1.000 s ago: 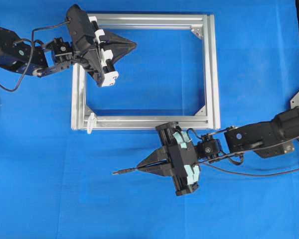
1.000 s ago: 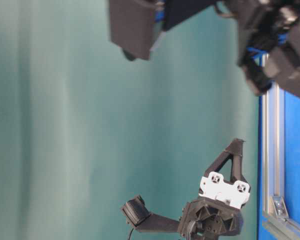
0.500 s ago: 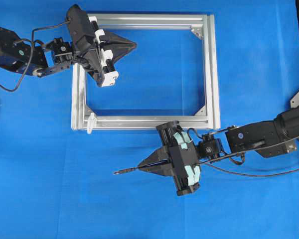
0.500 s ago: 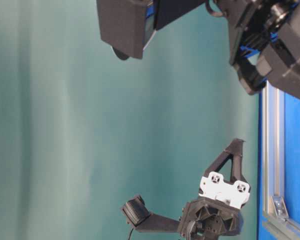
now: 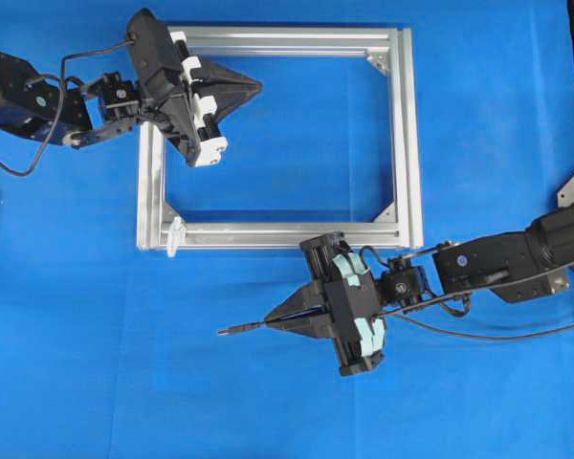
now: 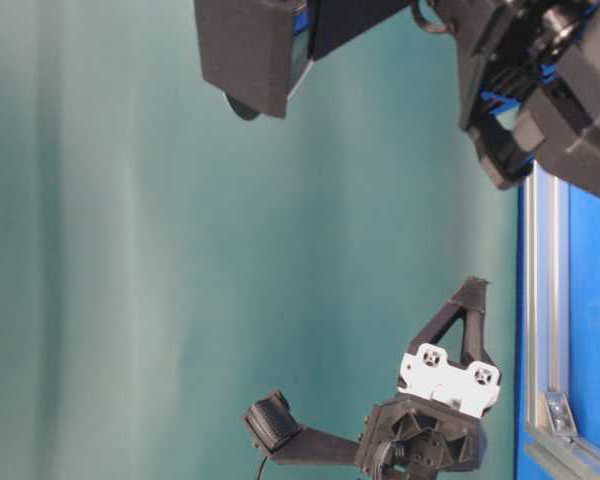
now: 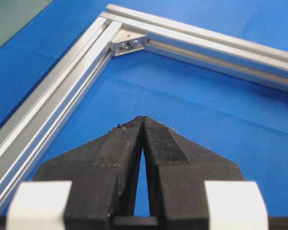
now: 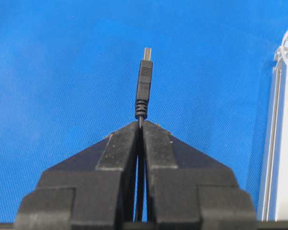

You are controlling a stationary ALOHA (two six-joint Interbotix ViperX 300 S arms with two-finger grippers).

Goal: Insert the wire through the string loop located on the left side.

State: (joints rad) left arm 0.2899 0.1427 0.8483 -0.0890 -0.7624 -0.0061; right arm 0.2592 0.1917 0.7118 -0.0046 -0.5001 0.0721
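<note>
The right gripper (image 5: 273,322) is sitting nearest the viewer in the overhead view, below the bottom rail of the aluminium frame (image 5: 402,143), with its jaws pressed together on the wire (image 5: 241,330). In the right wrist view the fingers (image 8: 116,151) are pinching the thin black cable just behind the plug (image 8: 144,84), which is sticking straight out toward 12 o'clock over the blue mat (image 8: 62,72). In the overhead view the plug end is pointing toward 9 o'clock, and the rest of the wire is trailing off toward 3 o'clock beneath the right arm.

From the plug tip, the string loop (image 5: 176,235) is lying toward 11 o'clock, near but apart from it, and is hanging at the frame's lower-left corner. In the right wrist view a sliver of the white loop (image 8: 285,40) is showing at the top right edge, at the end of the frame rail.

Farther back, the left gripper (image 5: 252,88) is hovering over the frame's upper-left part, pointing toward 3 o'clock into the frame's open middle. Its jaws are closed tip to tip and holding nothing, as the left wrist view (image 7: 143,125) is showing. Beyond them a corner bracket (image 7: 128,44) is sitting at 12 o'clock.

In the table-level view, the left gripper (image 6: 473,292) is standing clear of the frame.
</note>
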